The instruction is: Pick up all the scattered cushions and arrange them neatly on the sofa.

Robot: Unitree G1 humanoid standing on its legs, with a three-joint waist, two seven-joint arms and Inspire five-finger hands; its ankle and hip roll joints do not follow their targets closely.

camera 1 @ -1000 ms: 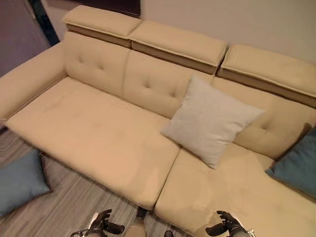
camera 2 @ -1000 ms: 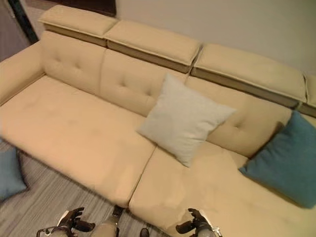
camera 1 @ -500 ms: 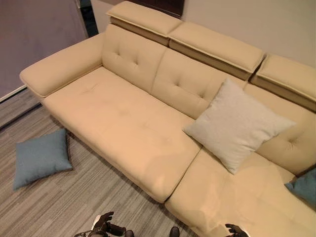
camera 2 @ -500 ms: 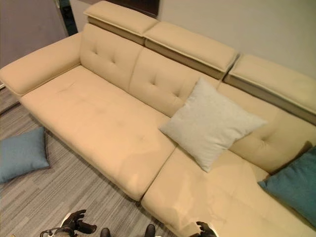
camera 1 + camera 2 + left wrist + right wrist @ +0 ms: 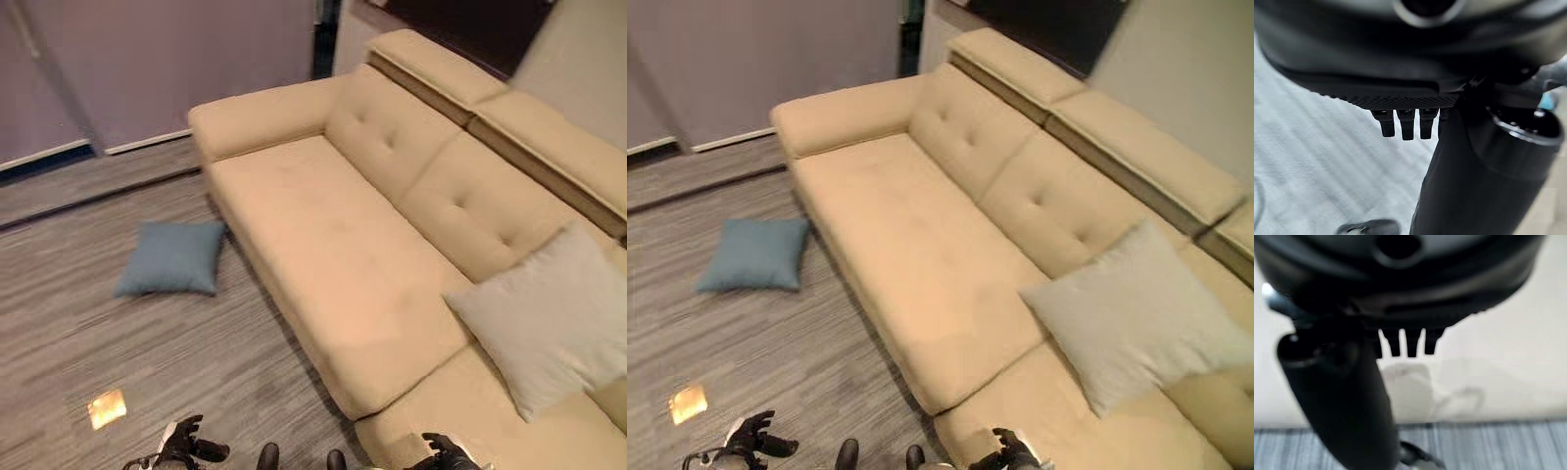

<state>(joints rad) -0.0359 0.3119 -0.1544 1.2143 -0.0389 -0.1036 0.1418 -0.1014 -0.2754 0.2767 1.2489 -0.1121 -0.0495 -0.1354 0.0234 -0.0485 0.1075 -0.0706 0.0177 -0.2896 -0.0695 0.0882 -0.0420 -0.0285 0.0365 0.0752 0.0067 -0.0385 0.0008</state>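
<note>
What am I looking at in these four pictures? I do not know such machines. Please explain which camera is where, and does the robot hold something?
This is a humanoid robot tidying cushions. Two pictures come from cameras in its head, looking down at a beige sofa. A pale cushion leans against the sofa's backrest; a blue cushion lies on the grey floor beside it. At the bottom edge you see the left hand and the right hand. The other two pictures come from cameras on the wrists, looking along each dark hand from very close. Both hands are relaxed and hold nothing.
</note>
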